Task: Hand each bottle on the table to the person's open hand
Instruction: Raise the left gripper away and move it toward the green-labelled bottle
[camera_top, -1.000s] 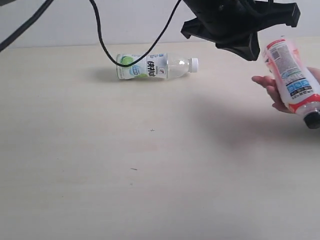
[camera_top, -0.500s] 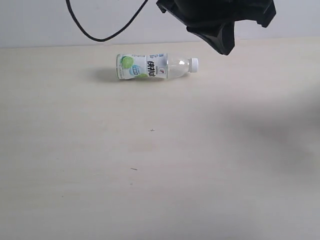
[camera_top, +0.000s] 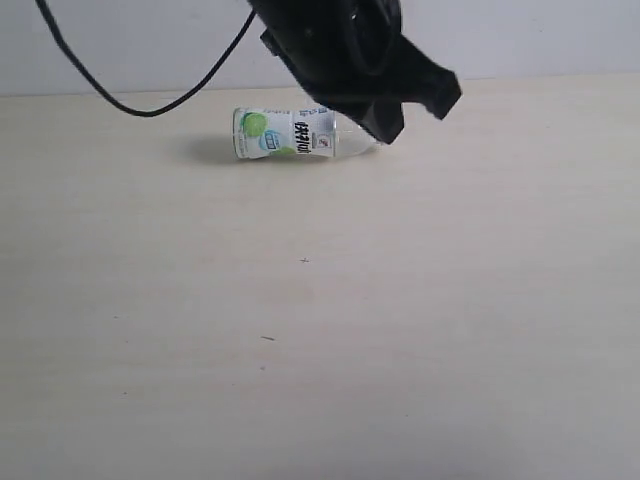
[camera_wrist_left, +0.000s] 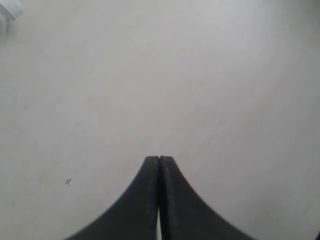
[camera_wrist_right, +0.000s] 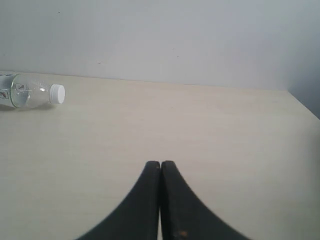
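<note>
Small clear plastic bottle (camera_top: 285, 134), green-and-white label, lies sideways near the pale beige table's (camera_top: 300, 350) back edge. Your left gripper (camera_wrist_left: 159, 160) and right gripper (camera_wrist_right: 160, 164): pressed closed, empty. Take its labelled barrel gently (probably light, slippery, crushable).

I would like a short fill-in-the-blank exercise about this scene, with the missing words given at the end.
1. The bottle on the table lies on its ____.
2. The bottle's cap is ____ in colour.
3. The number of bottles in view on the table is ____.
4. The left gripper and the right gripper hold nothing, and the jaws of both are ____.

Missing words: side; white; one; shut.
</note>
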